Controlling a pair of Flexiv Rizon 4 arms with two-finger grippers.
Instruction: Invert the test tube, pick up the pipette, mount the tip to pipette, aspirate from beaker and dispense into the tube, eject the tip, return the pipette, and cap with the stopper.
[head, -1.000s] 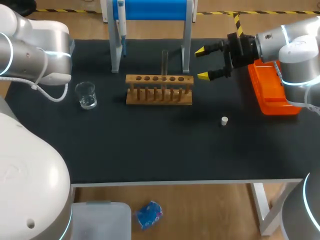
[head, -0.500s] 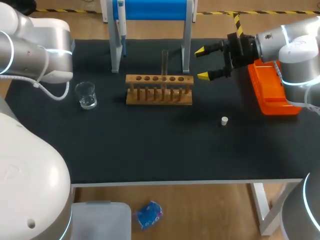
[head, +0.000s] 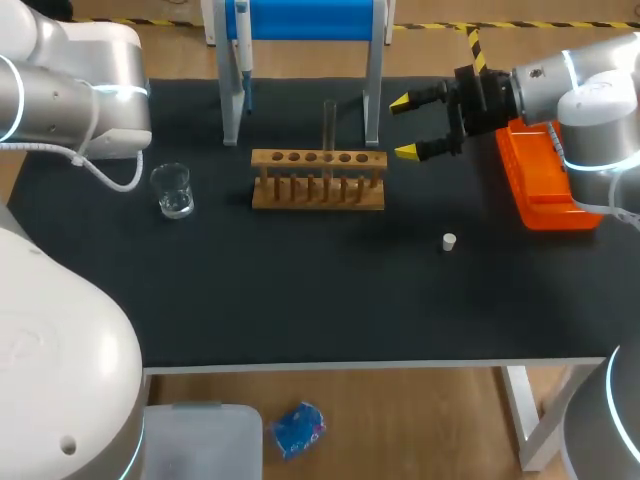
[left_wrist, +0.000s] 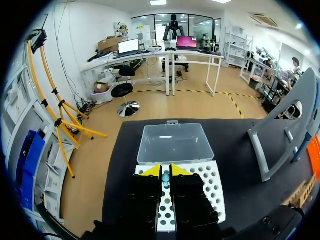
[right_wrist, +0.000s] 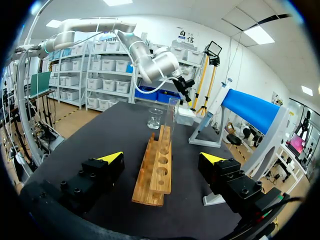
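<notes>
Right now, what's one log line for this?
tube upright in rack | right tool open beside rack | left tool over tip tray | pipette on stand

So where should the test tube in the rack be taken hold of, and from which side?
Grip the tube on its bare upper length, above the rack. It stands upright with its lower part down in a hole, so only the top is free. Coming from the right looks best: the right tool is open there, and its wrist view shows the tube ahead between its fingers.
</notes>
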